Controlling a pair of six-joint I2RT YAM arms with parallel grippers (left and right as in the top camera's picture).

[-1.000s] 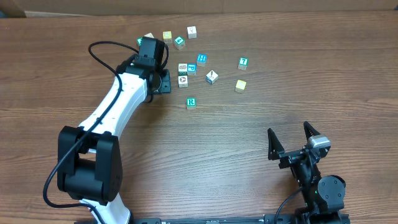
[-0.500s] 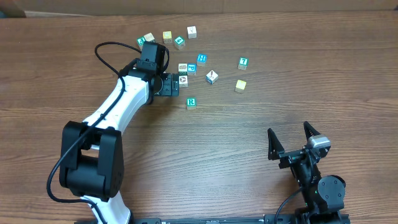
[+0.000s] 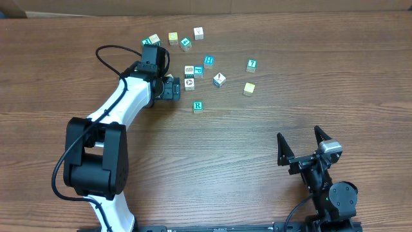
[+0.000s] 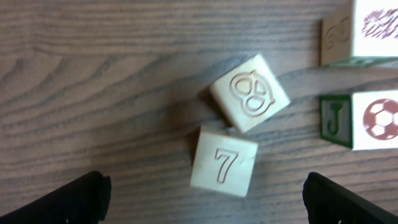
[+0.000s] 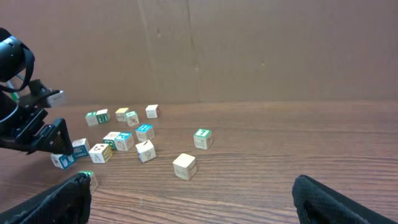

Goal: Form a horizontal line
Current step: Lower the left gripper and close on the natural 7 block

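- Right gripper (image 3: 298,133): nearest, fingers spread wide, holding nothing.
- Green "R" cube (image 3: 197,106): alone, nearer than the cluster.
- Left gripper (image 3: 175,89): fingers wide apart above the pale "7" cube (image 4: 224,160), not gripping it.
- Yellow cube (image 3: 249,89), with the green "T" cube (image 3: 252,65) beyond: to the right, well apart from the "R".

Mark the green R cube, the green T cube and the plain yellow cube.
green R cube (image 3: 197,106), overhead view, lettered top face.
green T cube (image 3: 252,65), overhead view, lettered top face.
plain yellow cube (image 3: 249,89), overhead view, middle of top face.
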